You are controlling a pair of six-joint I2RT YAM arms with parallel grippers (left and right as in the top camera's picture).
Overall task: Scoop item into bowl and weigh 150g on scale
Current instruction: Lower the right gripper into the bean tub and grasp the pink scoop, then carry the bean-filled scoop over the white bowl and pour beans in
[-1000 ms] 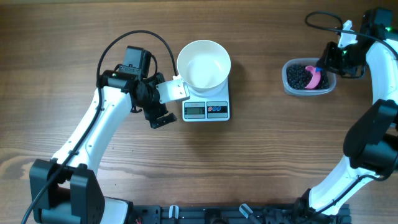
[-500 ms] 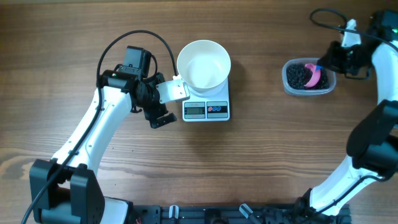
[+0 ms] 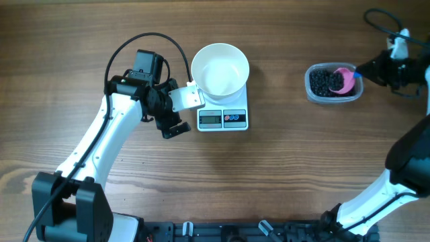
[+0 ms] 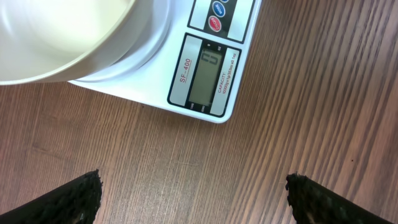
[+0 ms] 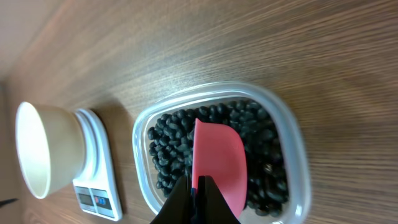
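Note:
The white bowl (image 3: 220, 69) stands empty on the white scale (image 3: 224, 119). My left gripper (image 3: 173, 126) hovers just left of the scale, open, with only wood between its fingers (image 4: 68, 202). In the left wrist view the scale (image 4: 208, 74) and the bowl (image 4: 62, 31) fill the top. The item (image 3: 323, 82), a heap of black beans, lies in a clear tub (image 3: 310, 92) at the right. My right gripper (image 3: 366, 69) is shut on the handle of a pink scoop (image 3: 346, 79) that rests on the beans (image 5: 171, 149). The right wrist view shows the scoop (image 5: 217, 162) ahead of my right gripper (image 5: 198, 199).
The tub's rim (image 5: 292, 143) surrounds the beans and the scoop. Bare wooden table lies between scale and tub. In the right wrist view the bowl (image 5: 37, 149) and the scale (image 5: 96, 186) sit far left. A black cable (image 3: 383, 17) loops near the right arm.
My right gripper has drawn back to the right, and the scoop has shifted with it to the tub's right side. The left arm has not moved.

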